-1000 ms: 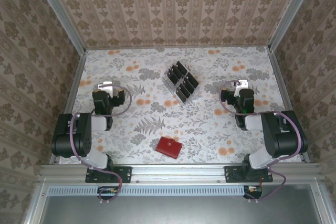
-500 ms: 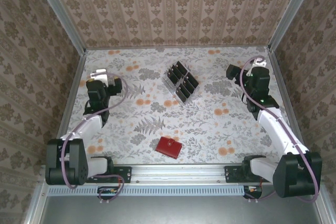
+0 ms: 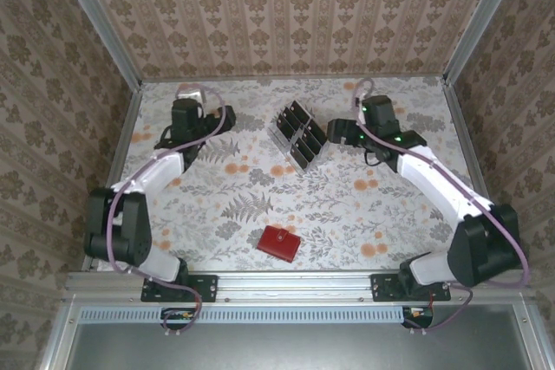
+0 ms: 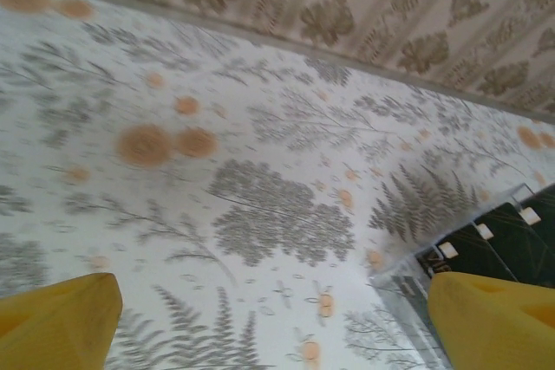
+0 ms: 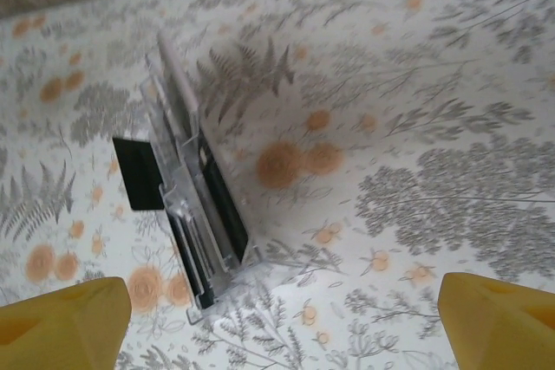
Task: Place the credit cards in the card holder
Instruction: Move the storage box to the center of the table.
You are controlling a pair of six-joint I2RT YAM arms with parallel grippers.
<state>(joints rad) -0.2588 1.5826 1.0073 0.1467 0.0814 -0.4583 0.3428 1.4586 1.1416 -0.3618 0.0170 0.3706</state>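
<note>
While both jaws gape empty, a clear rack (image 3: 277,133) holds the credit cards (image 3: 310,134) — card holder (image 3: 278,243) well apart.

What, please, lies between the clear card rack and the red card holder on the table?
Only bare floral table surface separates the rack from the card holder, as the top external view shows.

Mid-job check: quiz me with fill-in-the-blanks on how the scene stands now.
The credit cards stand in a clear ___.
The card holder, lying alone on the table, is coloured ___.
The right gripper, close to the cards, has its jaws ___.
The left gripper holds ___.
Missing: rack; red; open; nothing.
</note>
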